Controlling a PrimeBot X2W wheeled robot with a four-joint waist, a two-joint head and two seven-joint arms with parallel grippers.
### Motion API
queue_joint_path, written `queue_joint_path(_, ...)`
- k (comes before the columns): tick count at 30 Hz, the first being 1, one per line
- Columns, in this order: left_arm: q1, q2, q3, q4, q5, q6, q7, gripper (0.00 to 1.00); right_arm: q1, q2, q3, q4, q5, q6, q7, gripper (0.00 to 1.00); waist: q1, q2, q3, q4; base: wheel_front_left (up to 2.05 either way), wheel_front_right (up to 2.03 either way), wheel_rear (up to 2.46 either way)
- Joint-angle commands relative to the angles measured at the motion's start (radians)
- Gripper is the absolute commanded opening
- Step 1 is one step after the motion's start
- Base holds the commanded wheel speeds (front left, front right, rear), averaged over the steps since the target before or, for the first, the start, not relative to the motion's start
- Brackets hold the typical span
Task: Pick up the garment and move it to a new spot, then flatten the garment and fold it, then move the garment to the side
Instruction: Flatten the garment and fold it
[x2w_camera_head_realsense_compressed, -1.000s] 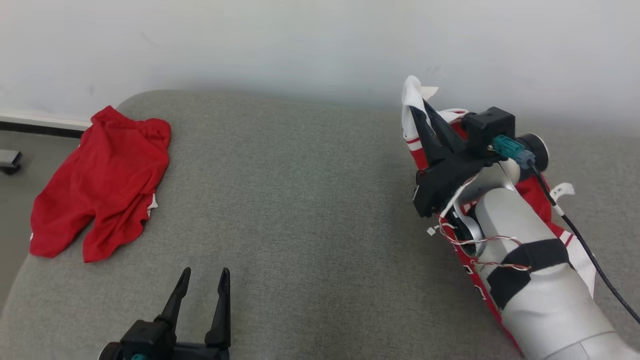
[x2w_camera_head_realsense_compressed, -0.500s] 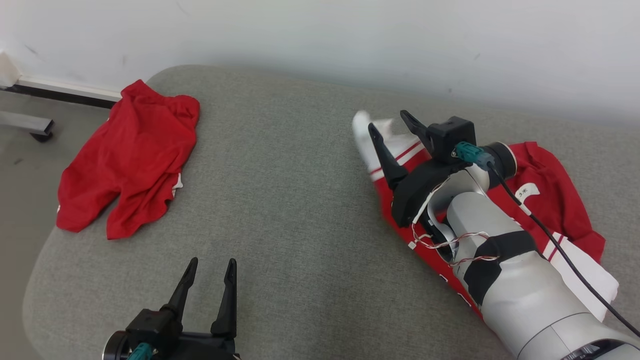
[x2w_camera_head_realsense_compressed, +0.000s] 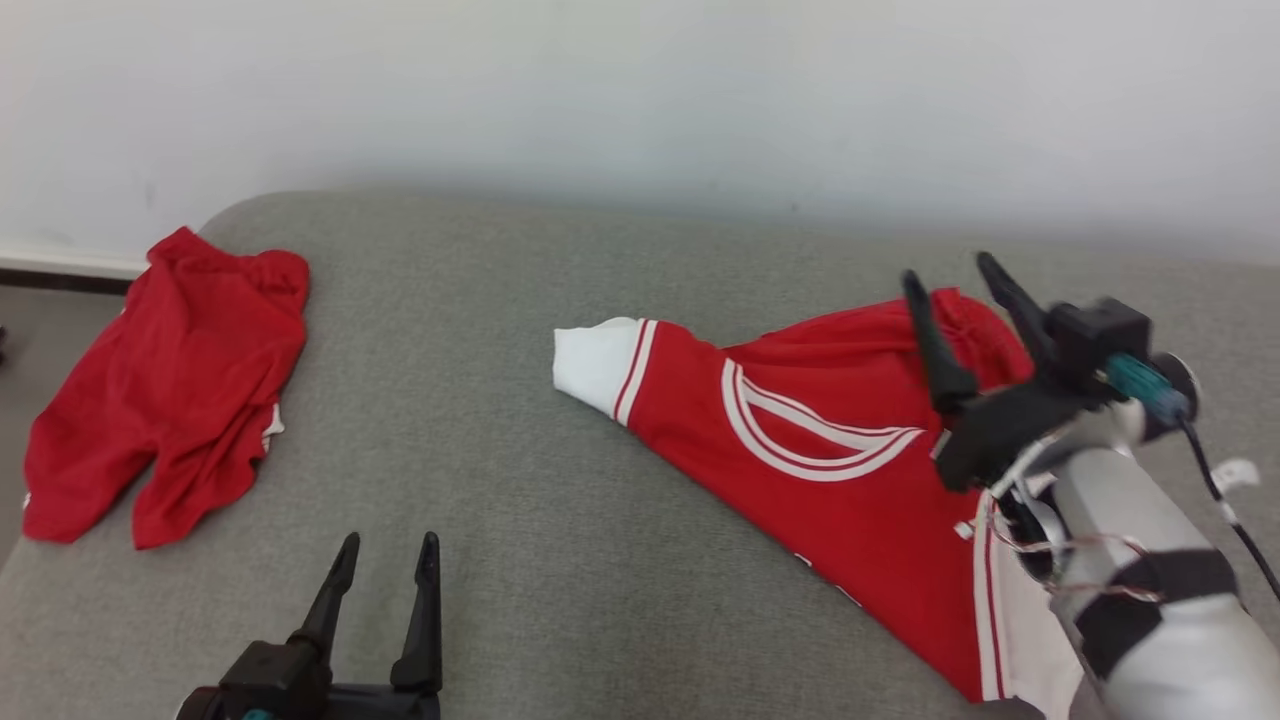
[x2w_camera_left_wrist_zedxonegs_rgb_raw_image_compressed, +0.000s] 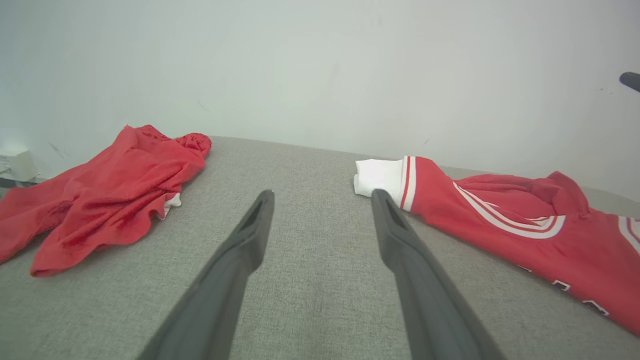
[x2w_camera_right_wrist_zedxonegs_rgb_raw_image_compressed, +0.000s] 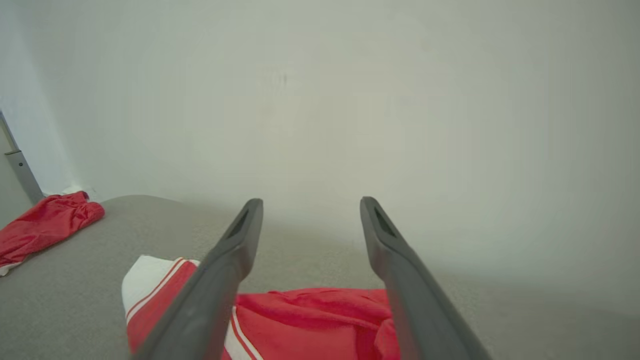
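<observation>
You'll see a crumpled pair of red shorts (x2w_camera_head_realsense_compressed: 165, 385) lying on the grey cushion (x2w_camera_head_realsense_compressed: 480, 300), at its far left corner, legs trailing along its left edge. Behind the cushion rises a plain white wall (x2w_camera_head_realsense_compressed: 640, 90). Left of the cushion, a pale baseboard (x2w_camera_head_realsense_compressed: 60, 265) meets grey floor (x2w_camera_head_realsense_compressed: 50, 330).

Head cam: high up, looks forward and down on the grey cushion (x2w_camera_head_realsense_compressed: 470, 290), mid-range, with the jersey (x2w_camera_head_realsense_compressed: 830, 470) right of centre and the wall (x2w_camera_head_realsense_compressed: 640, 90) behind the jersey. Left wrist cam: low over the cushion, left of the jersey, faces the wall along the left gripper (x2w_camera_left_wrist_zedxonegs_rgb_raw_image_compressed: 322, 195) fingers. Right wrist cam: just above the jersey, close, faces the wall along the right gripper (x2w_camera_right_wrist_zedxonegs_rgb_raw_image_compressed: 311, 201) fingers, jersey at its bottom edge. All three share the jersey's white cuff (x2w_camera_head_realsense_compressed: 592, 362), the red shorts (x2w_camera_head_realsense_compressed: 170, 380) well left of the jersey, and the wall.
</observation>
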Motion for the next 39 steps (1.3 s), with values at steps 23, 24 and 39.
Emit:
queue_joint_path(23,0.091,0.007,0.083,-0.092,0.053,0.013,-0.003,1.00,0.743,0.040,-0.408,-0.556,-0.107,-0.003,0.000,1.00,0.0000,-0.0001,-0.066,-0.138,0.00,0.00,0.00)
queue_joint_path(24,0.095,0.006,0.084,-0.095,0.055,0.013,-0.003,1.00,0.752,0.046,-0.407,-0.561,-0.112,-0.003,0.000,1.00,0.0000,-0.0001,-0.066,-0.140,0.00,0.00,0.00)
queue_joint_path(39,0.086,0.002,0.080,-0.088,0.061,0.008,-0.003,1.00,0.624,-0.034,-0.352,-0.411,-0.123,-0.003,0.031,1.00,0.0000,-0.0001,-0.055,-0.115,0.00,0.00,0.00)
